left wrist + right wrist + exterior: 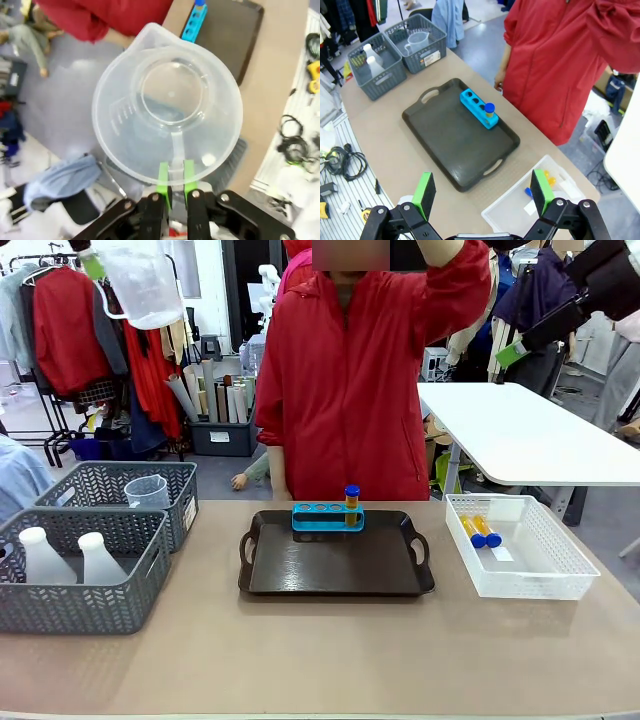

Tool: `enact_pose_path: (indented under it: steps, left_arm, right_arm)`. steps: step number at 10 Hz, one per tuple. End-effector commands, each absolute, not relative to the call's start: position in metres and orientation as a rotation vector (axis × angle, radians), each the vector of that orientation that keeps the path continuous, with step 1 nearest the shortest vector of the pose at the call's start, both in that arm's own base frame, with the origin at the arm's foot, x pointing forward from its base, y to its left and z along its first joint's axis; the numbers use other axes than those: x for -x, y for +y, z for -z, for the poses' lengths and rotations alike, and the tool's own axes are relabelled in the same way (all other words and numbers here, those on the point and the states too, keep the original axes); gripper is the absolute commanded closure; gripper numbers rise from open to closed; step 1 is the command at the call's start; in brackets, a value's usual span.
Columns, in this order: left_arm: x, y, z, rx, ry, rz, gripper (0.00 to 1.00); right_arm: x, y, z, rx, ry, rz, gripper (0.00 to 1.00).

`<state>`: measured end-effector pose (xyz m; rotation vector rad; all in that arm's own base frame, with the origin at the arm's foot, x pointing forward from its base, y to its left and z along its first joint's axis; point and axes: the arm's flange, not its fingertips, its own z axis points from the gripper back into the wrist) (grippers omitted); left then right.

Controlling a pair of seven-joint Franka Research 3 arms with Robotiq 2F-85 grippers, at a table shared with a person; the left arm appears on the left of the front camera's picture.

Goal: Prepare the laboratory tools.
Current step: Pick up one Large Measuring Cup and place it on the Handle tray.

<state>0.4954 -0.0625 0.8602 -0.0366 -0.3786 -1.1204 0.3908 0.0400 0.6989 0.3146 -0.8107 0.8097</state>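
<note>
The left claw (173, 176) clamps the clear beaker (150, 130) by its handle, raised high at the far left. The right claw (482, 192) hangs wide open, high over the worktop (300, 650).

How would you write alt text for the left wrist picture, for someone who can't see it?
The left tool, shut on the handle of a clear measuring beaker, holds it high in the air. Far below lie a dark tray and a blue rack.
</note>
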Motion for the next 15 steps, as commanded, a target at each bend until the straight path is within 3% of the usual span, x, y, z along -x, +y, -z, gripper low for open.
enact_pose_path:
  steps: [1,10,15]
  left_arm:
    - [-0.521,-0.077,-0.897,0.034,-0.389,1.207,1.0]
    - [-0.507,-0.096,-0.856,0.049,-0.389,1.233,1.0]
    - [-0.468,-0.181,-0.798,0.14,-0.34,1.473,1.0]
  right_arm:
    - [-0.391,0.04,-0.7,-0.324,-0.815,-0.817,0.0]
    - [-0.391,0.04,-0.7,-0.324,-0.815,-0.817,0.0]
    - [-0.391,0.04,-0.7,-0.324,-0.815,-0.817,0.0]
